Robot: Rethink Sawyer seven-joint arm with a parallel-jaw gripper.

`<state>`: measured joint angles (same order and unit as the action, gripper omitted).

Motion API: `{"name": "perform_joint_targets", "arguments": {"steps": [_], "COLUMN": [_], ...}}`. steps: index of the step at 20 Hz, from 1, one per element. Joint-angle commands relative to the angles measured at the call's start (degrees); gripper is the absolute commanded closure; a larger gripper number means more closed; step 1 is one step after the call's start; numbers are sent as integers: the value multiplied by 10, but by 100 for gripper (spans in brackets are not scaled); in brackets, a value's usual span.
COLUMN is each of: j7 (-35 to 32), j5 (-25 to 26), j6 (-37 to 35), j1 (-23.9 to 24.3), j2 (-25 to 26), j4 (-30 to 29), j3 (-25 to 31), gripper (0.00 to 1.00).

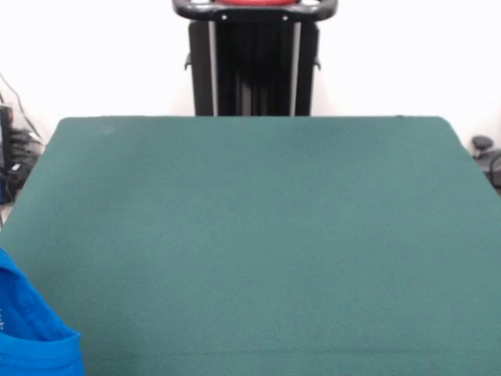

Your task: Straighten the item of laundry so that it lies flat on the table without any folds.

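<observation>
Only a corner of the item of laundry (35,337), a bright blue cloth, shows at the bottom left of the front view, at the near left edge of the table (266,235). Most of it is cut off by the picture's edge, so its folds cannot be judged. The table has a dark green cloth top. The gripper is not in view.
Cables and dark equipment (16,149) sit off the table's left side. More dark objects (485,153) lie off the right side.
</observation>
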<state>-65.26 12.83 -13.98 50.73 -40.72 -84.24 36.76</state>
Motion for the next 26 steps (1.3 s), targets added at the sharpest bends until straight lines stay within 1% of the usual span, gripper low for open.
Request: {"name": "perform_joint_targets", "arguments": {"steps": [1, 7, 17, 26], "j7": [-73, -91, -99, -109], "j5": [36, 51, 64, 81], "j6": [27, 38, 69, 122], "j1": [-46, -57, -46, -41], "j2": [14, 2, -17, -29], "j4": [-94, -109, -149, -195], "j3": [16, 3, 9, 5], "gripper": [100, 100, 100, 100]}}
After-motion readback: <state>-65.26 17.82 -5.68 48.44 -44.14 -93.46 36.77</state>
